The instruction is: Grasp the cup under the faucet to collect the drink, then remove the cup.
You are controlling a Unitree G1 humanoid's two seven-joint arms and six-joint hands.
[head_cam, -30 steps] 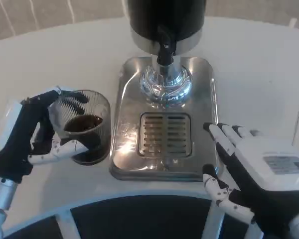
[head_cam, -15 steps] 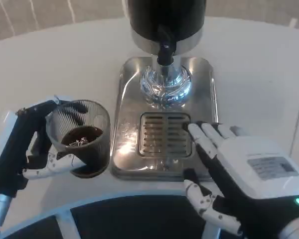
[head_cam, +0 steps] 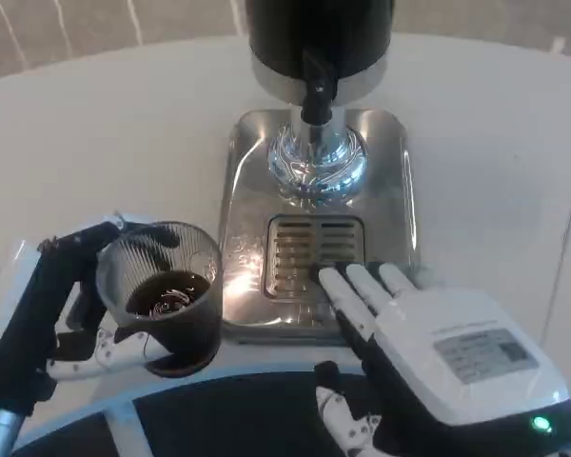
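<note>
— As you look down from the head view, where is the cup (head_cam: 162,297)?

— You see it at lower left, off the steel drip tray (head_cam: 243,152) and just beside its left edge, upright, with dark drink in the bottom. Your left hand (head_cam: 62,314) holds it, with black fingers around its far side and a white finger under its near side.

— And your right hand (head_cam: 428,357)?

— It is held flat in the air, palm down, over the tray's near right corner, fingers stretched out and apart, tips toward the slotted grate (head_cam: 309,252), holding nothing.

— What stands behind?

— The black dispenser (head_cam: 319,38) on the white table (head_cam: 124,124), its faucet (head_cam: 316,90) above the tray's chrome base (head_cam: 316,162), well apart from the cup.
</note>
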